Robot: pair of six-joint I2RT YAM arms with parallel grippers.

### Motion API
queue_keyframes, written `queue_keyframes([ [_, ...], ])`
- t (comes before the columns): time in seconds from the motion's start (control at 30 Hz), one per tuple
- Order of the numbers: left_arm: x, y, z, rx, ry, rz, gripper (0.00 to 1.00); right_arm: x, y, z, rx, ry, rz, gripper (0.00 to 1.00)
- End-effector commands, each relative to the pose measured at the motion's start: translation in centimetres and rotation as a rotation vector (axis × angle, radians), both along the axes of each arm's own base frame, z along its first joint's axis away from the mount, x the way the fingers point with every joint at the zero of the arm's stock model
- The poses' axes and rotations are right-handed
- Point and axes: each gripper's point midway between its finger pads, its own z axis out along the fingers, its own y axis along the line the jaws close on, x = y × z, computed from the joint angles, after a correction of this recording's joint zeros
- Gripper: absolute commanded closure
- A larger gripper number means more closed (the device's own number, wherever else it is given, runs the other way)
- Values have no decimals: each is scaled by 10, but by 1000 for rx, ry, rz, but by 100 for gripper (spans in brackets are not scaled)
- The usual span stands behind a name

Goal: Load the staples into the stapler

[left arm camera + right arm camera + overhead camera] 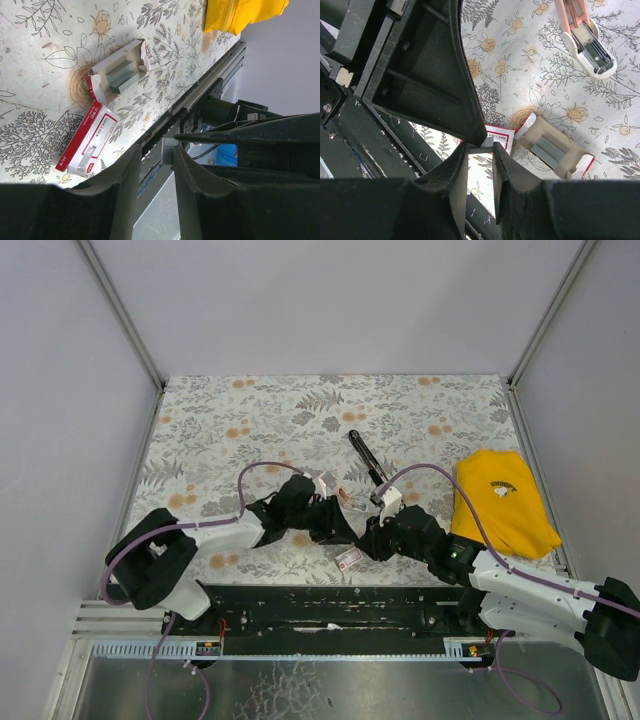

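**A:** What is the step here, and how is it done well?

**B:** Above a floral tabletop (250, 410), near its front edge, the left hand (156, 150) and the right hand (480, 152) meet tip to tip. The right hand grips a short staple strip (167, 151), and the left is still closing on it. I judge this to be a handover. One hand should let go only once the other's grip is square, so the strip neither twists nor snaps. The strip should then travel level to the stapler (368, 462). The stapler lies apart from both hands, further back toward the middle of the tabletop. The strip goes lengthwise into its channel, lowered gently rather than dropped.

**A:** What are things made of, biggest first?

**B:** The tabletop is flat, printed with grey ferns and orange blossoms. At its right side lies a soft, folded yellow cloth (500, 505). The hands are matte black moulded plastic with broad, tapering fingers. The stapler is long and narrow and looks pinkish from above. The right wrist view shows a pale rounded end with a bare metal channel facing up. Close to the hands is a red-and-white card sleeve (87, 142). Just beside it is a pale card tray (112, 64) with torn corners, holding a grey block of staples (122, 79). The strip itself is a small, grey, ridged metal bar.
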Motion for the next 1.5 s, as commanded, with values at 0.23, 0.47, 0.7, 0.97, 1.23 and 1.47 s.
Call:
queue_keyframes([
  [0.23,-25,-12,16,-134,71,-92,78,17,13,32,100,-104,-28,74],
  [0.47,-26,-13,17,-140,75,-93,85,19,12,31,97,-106,-36,74],
  [0.7,-25,-13,19,-144,74,-83,91,18,9,26,90,-99,-44,75],
  [0.97,-22,-13,20,-144,64,-65,94,19,6,23,84,-97,-61,74],
  [1.23,-1,-3,9,-70,11,-22,95,32,18,20,78,-122,-67,73],
  [1.47,47,41,1,68,-90,75,93,53,40,15,67,-168,-54,73],
])
